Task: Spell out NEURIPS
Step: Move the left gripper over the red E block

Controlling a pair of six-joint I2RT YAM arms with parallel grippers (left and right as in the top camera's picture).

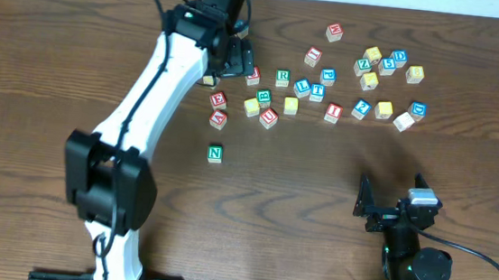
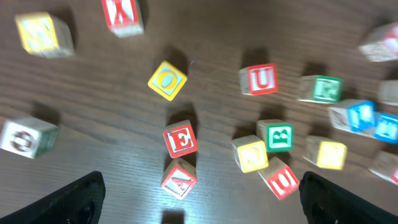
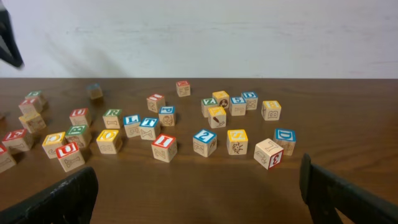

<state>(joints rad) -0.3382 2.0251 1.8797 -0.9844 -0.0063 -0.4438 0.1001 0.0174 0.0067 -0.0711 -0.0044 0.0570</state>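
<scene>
The left gripper [image 2: 200,186] is hanging wide open, its fingers [image 2: 81,199] cut off at the edges. The red E cube [image 2: 181,139] is sitting just ahead. The farther cubes [image 2: 380,42] are looking blurry. The right gripper [image 3: 199,186] is gaping too.

Pale-faced, green-bordered wooden N cube [image 1: 215,153] bright on the dark brown wood-grain table [image 1: 50,41]! Beyond that N, a red-bordered wooden E cube [image 1: 218,100]; beyond and right of the N, a red-bordered wooden U cube [image 1: 269,117].
</scene>
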